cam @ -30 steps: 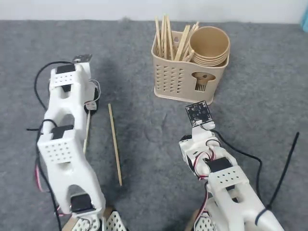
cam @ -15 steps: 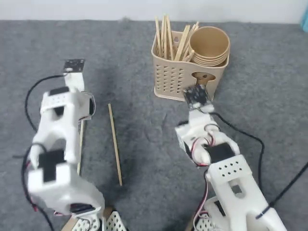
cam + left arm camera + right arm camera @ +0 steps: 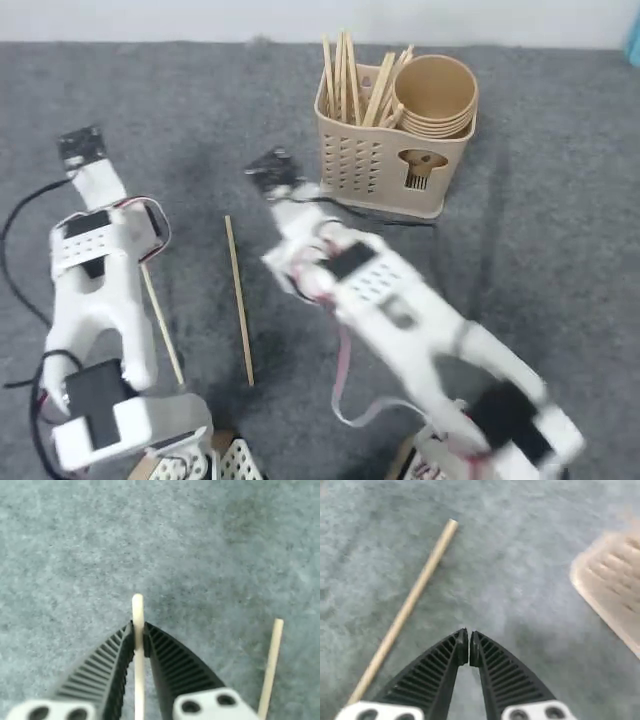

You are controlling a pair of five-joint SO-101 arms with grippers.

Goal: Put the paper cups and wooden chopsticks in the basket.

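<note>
Plainly, ribbed fingers (image 3: 112,652) of the left gripper (image 3: 138,630) pinch a round wooden chopstick (image 3: 137,607); the right gripper (image 3: 469,647) looks closed, empty.

Beige perforated basket (image 3: 375,165); tan cups (image 3: 436,95); pale wood chopsticks (image 3: 238,300); grey speckled carpet (image 3: 560,200); white arms (image 3: 95,290).

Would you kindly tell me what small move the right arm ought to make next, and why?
Probably open the right end effector: its jaws are shut on nothing, and the loose wooden chopstick lies on the grey carpet just beside it, outside the beige plastic basket. It likely needs open jaws to come down around that stick.
</note>
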